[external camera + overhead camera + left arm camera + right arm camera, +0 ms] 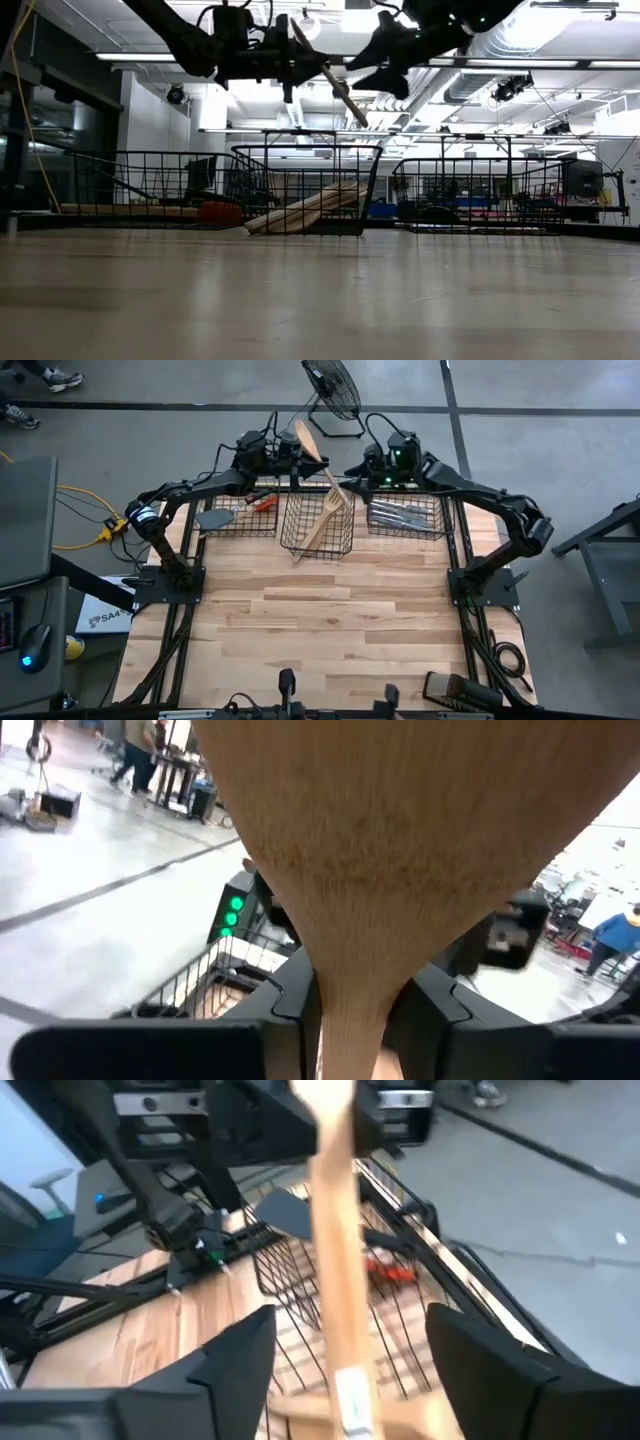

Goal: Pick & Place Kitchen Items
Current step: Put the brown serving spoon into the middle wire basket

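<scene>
A pale wooden spoon point(318, 465) hangs in the air above the middle wire basket point(318, 525), shut in my left gripper point(296, 455). Its broad head point(400, 810) fills the left wrist view. Its handle point(338, 88) slants down toward my right gripper point(358, 472). That gripper is open, and its fingers stand on either side of the handle point(335, 1280) without touching it. More wooden utensils point(325, 520) lie in the middle basket. The left basket holds a black turner point(213, 518) and a red-headed spatula point(262, 503). Silver cutlery point(400, 515) lies in the right basket. My left gripper pinches the wooden spoon between its two fingers at the neck point(350, 1005), just below the broad head. The fingers lie across the spoon. The spoon is lifted clear above the middle basket, tilted, with its head up toward the far edge and its handle slanting down.
Three black wire baskets stand in a row along the table's far edge point(310, 190). The near half of the wooden table point(330, 630) is bare. A floor fan point(332, 390) stands beyond the far edge, and people move in the room behind.
</scene>
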Controlling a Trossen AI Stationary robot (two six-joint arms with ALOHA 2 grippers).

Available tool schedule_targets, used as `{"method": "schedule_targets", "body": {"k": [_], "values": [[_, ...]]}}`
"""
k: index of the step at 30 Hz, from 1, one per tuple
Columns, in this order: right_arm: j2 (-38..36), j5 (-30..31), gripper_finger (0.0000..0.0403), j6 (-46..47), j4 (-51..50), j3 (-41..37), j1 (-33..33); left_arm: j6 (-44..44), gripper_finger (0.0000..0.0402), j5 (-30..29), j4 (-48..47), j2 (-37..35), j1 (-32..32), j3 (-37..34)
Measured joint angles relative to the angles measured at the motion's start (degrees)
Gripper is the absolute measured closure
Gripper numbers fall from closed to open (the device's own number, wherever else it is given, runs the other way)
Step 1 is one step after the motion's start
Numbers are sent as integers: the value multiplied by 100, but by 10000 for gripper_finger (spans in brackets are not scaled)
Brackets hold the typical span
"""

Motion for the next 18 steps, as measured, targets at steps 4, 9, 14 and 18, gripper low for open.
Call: {"method": "schedule_targets", "body": {"k": [4,9,14,18], "values": [[-257,7,141,-11,-645,0,-207,-22,320,-140,-158,-2,-6,0],[-527,14,140,-232,-1130,0,-409,-38,320,-342,-1011,-30,-6,165],[-732,385,140,-203,-1336,0,-515,576,320,-558,-3082,-30,-11,858],[-894,944,140,-315,-1450,0,-513,1132,320,-958,-4825,-33,-13,1484]]}}
